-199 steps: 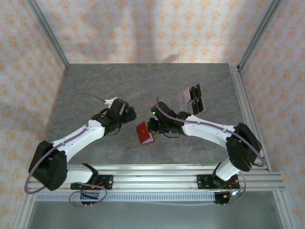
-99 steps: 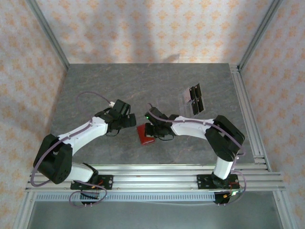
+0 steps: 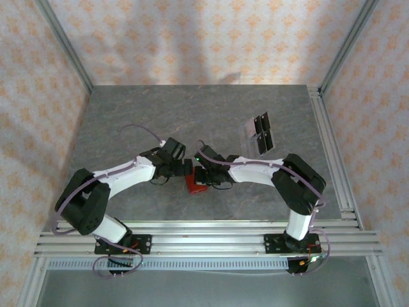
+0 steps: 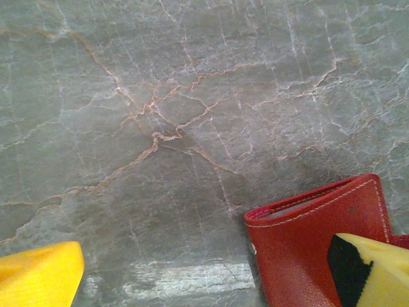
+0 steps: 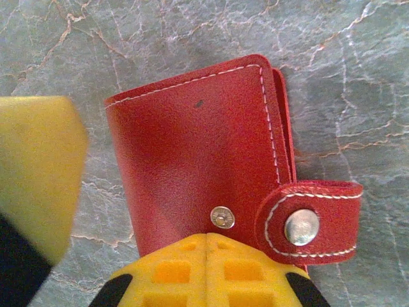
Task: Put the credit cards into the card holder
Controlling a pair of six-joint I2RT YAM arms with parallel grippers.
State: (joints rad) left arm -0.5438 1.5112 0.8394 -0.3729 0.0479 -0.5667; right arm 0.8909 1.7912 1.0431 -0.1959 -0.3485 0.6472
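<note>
Right gripper [image 5: 206,272], fingers together, seemingly pinned the soft, light card holder [image 5: 192,147] flat on the tabletop [image 5: 358,77], left gripper [image 4: 204,275] spread wide at its free edge, where I'd take hold; credit cards [image 3: 259,133] lay well apart.

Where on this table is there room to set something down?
Bare: the far strip below the back wall, and left of the left arm. Crowded: the middle, where left claw and right claw meet the wallet, and by the cards.
</note>
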